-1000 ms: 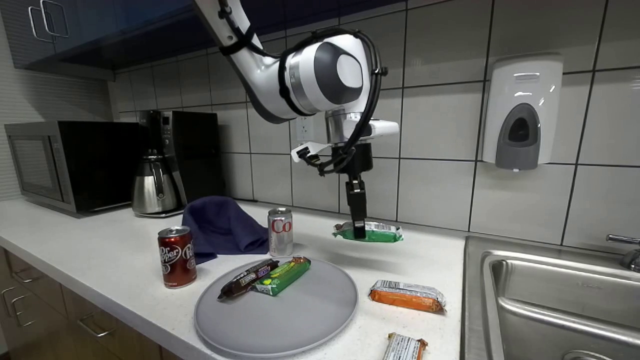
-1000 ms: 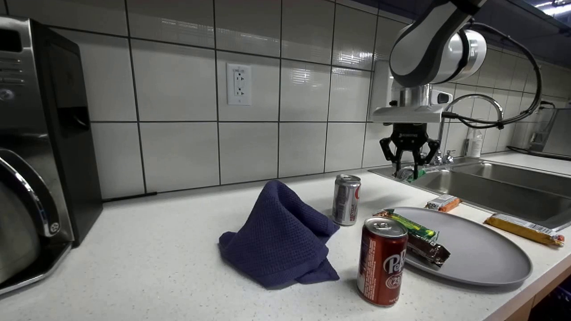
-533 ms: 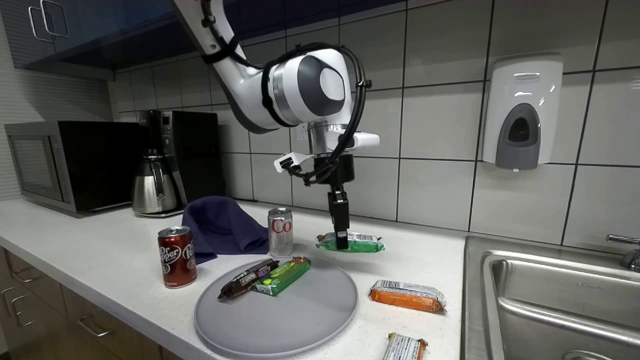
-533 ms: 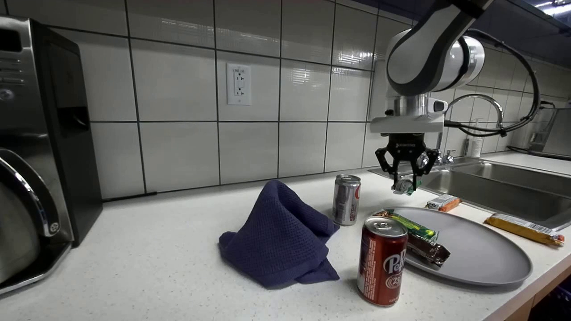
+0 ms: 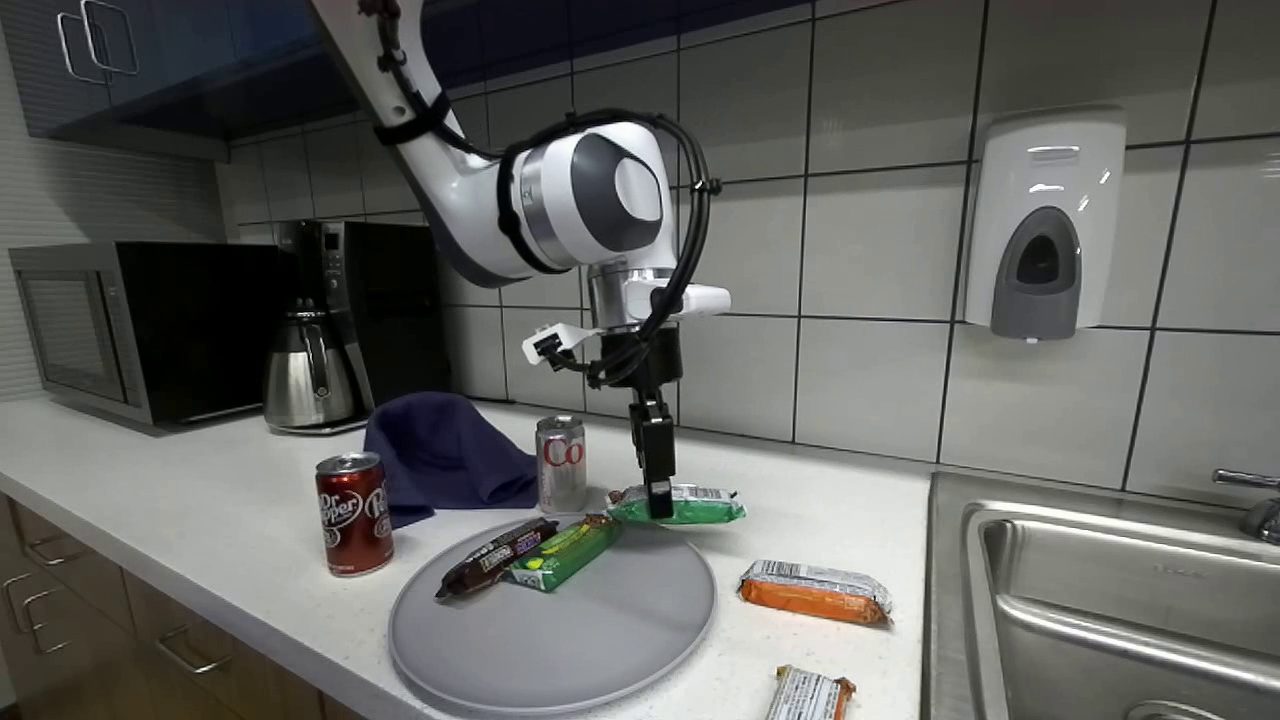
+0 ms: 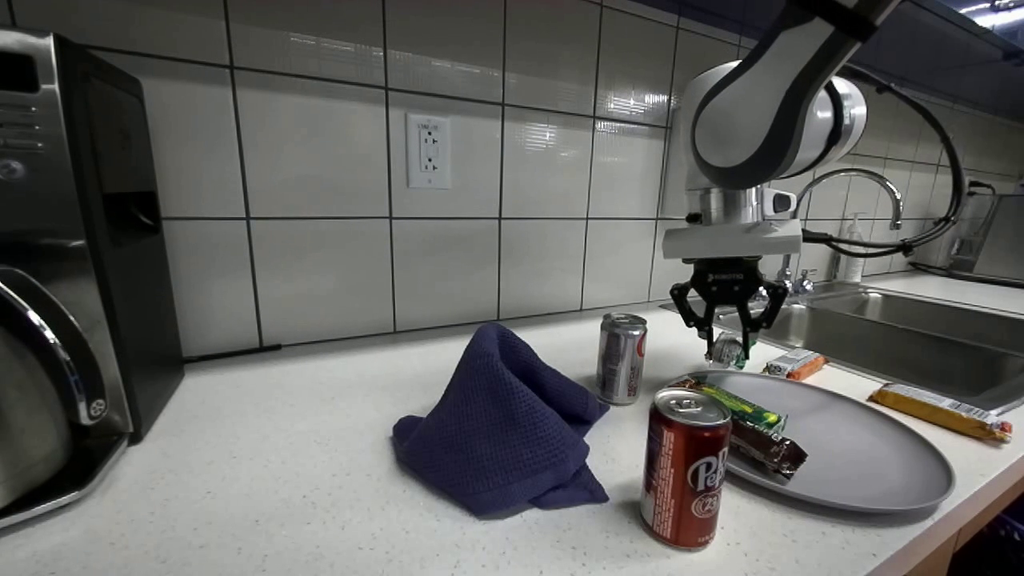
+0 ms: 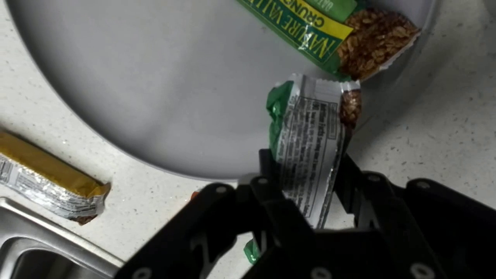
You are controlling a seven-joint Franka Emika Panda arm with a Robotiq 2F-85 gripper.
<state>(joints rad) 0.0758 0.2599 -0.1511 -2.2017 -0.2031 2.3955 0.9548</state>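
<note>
Toward the far left end of the counter (image 5: 200, 500), seen in an exterior view, a microwave (image 5: 190, 335) and a coffee maker (image 5: 395, 310) stand along the back edge. Nearer the front edge come a red can (image 5: 355, 515), a bunched blue cloth (image 5: 445, 455) behind it and, just beside the cloth, a silver can (image 5: 562, 465). Next along, close to the front edge, lies the grey plate (image 5: 600, 650), already bearing a brown bar (image 5: 495, 560) and a green bar (image 5: 565, 552) side by side; those two look settled. At the plate's rim toward the back edge, the pincer (image 7: 308, 170) is narrowed on a green-and-silver bar (image 5: 705, 507), gripping its long sides. Judging by that, the picking up is done and the setting down is not: the bar appears raised, its tip close to the green bar's end, though whether they touch I cannot tell. Farther right, off the plate and ungripped, lie an orange bar (image 5: 815, 592) and, nearer the front edge, a yellow bar (image 6: 940, 412); nothing has hold of either. Past them is the sink (image 5: 950, 580).
</note>
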